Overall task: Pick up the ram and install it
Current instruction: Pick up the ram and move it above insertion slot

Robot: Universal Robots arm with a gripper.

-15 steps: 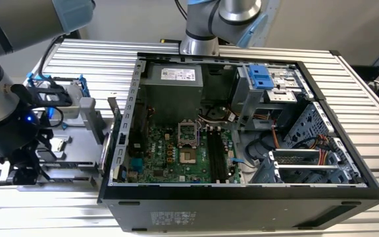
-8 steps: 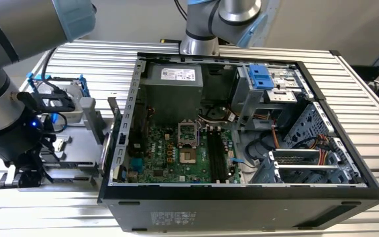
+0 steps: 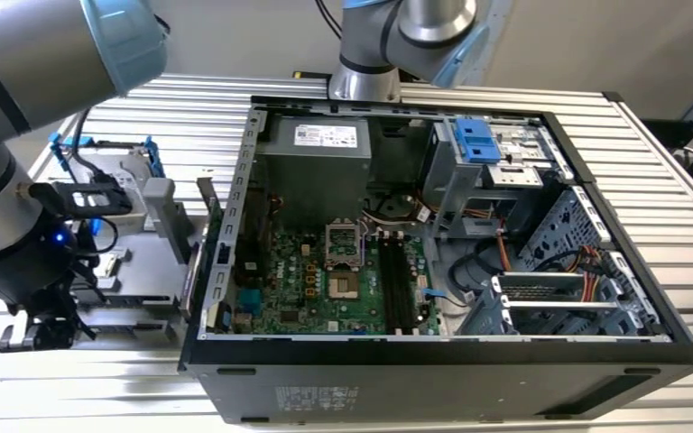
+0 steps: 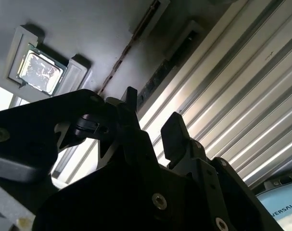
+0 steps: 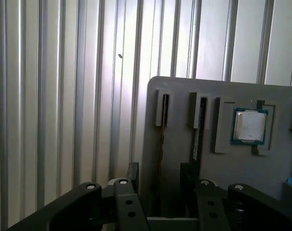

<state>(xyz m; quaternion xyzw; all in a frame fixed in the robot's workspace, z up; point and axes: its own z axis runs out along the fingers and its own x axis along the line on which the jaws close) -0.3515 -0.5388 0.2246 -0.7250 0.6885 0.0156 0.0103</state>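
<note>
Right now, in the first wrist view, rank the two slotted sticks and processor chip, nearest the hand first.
1. Ram stick, in line with the hand's gap.
2. Second stick, one slot over.
3. Processor chip, farthest across the tray.

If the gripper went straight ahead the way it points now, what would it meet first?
Most likely the ram standing on edge in the grey tray: the open gripper straddles its line in the first wrist view. Depth is unclear, so the gap cannot be judged.
</note>
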